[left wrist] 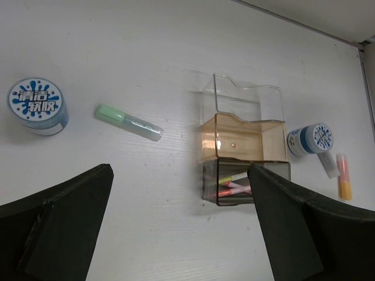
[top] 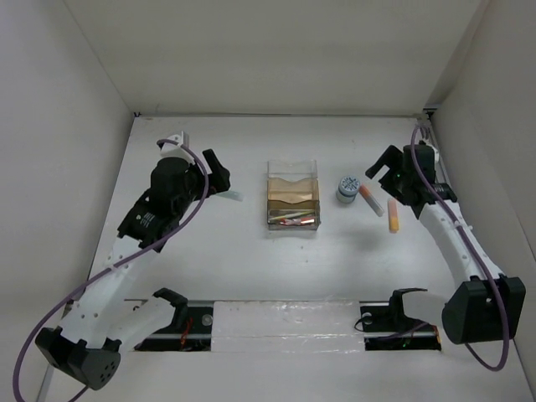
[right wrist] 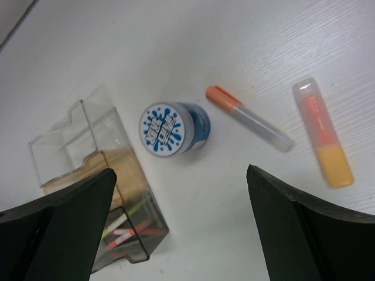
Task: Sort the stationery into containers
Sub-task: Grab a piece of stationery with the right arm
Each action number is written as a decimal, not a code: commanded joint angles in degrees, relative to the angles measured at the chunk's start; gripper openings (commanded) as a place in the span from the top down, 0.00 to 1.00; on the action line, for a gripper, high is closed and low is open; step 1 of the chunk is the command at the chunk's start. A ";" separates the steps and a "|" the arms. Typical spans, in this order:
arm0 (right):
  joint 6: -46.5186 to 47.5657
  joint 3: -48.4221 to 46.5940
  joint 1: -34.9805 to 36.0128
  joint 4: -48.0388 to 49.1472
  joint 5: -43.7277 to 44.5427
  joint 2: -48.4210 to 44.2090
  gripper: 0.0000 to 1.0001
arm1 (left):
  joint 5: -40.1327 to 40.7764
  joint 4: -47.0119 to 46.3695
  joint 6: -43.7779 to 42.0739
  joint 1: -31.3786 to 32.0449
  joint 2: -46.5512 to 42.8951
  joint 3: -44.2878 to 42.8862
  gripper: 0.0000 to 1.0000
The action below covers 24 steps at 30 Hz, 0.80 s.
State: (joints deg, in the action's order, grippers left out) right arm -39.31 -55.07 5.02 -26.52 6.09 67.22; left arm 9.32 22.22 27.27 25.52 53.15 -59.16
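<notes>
The left gripper [left wrist: 180, 173], fingers spread and empty, looks down on the green marker [left wrist: 129, 122], which lies at 9 o'clock of the organizer [left wrist: 244, 120] with its axis running 10 to 4, cap toward 10. A pinch off-centre could roll that round barrel away. The right gripper [right wrist: 180, 171], equally spread and empty, risks nudging the blue jar [right wrist: 173, 129] when reaching for the orange-capped marker [right wrist: 249, 117], cap at 10.

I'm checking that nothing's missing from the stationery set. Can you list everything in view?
organizer: one, clear, tan and dark sections, table centre
pens: a few, yellow and red, organizer's nearest section
jars: two, blue, one on each side of organizer
green marker: one, left of organizer
orange-capped marker: one, clear body, by right jar
orange-yellow marker: one, farthest right
table: one, white
left fingers: two, black, open
right fingers: two, black, open
</notes>
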 commanded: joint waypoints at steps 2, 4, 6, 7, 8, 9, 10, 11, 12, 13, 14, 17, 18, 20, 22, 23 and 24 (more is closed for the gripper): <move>3.88 -3.12 -4.74 2.79 -3.36 3.52 0.00 | 2.81 0.37 -0.81 -0.03 -1.64 0.19 0.01; 4.50 -5.57 -7.03 1.40 -3.89 7.02 0.00 | 2.81 0.37 -0.81 -0.03 -2.26 0.18 0.01; 3.80 -7.85 -8.44 -2.89 -1.36 9.41 0.03 | 2.81 0.37 -0.81 -0.03 -2.96 0.18 0.01; 3.80 -9.51 -8.97 -4.22 -0.12 10.38 0.03 | 2.81 0.37 -0.81 -0.03 -3.48 0.70 0.01; 3.80 -10.14 -8.97 -5.54 1.37 12.39 0.03 | 2.81 0.37 -1.33 -0.03 -4.10 0.71 0.01; 3.80 -10.15 -8.97 -6.69 2.95 13.45 0.03 | 2.28 0.37 -1.34 -0.03 -4.10 0.71 0.01; 3.80 -11.10 -8.97 -9.40 5.49 14.42 0.03 | 2.28 0.37 -1.34 -0.03 -4.71 0.71 0.01; 4.50 -11.11 -8.97 -10.03 6.04 16.08 0.03 | 1.67 0.37 -1.34 -0.03 -4.72 0.71 0.01; 5.11 -11.11 -9.49 -10.04 6.65 16.71 0.03 | 1.66 0.37 -1.34 -0.03 -5.24 0.71 0.01; 5.12 -11.11 -10.46 -11.00 7.18 17.32 0.03 | 1.14 -0.15 -1.95 -0.03 -5.24 0.71 0.01; 5.64 -10.59 -10.47 -11.61 7.18 17.85 0.03 | 0.35 -0.16 -1.95 -0.03 -5.24 0.71 0.01; 5.65 -8.92 -11.95 -12.24 5.51 19.26 0.05 | -0.97 -0.16 -2.48 -0.03 -5.24 0.71 0.01; 5.65 -8.05 -11.96 -12.24 5.51 19.26 0.05 | -0.97 -0.16 -2.48 -0.03 -5.24 0.71 0.01; 5.65 -7.43 -12.57 -12.24 5.51 19.26 0.05 | -1.50 -0.16 -2.48 -0.03 -5.24 0.71 0.01; 5.65 -6.81 -13.10 -12.24 4.91 19.79 0.05 | -2.28 -0.68 -3.00 -0.03 -5.77 1.23 0.01; 6.17 -6.81 -13.10 -12.24 4.29 20.49 0.06 | -2.99 -0.68 -3.01 -0.03 -5.77 1.24 0.01; 6.17 -6.81 -13.10 -12.93 4.28 21.02 0.06 | -2.99 -0.68 -3.01 -0.03 -5.77 1.24 0.01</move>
State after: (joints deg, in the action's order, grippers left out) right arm -34.11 -62.11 -7.75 -38.20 10.46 87.42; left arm 8.05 23.35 25.36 25.52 48.47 -58.52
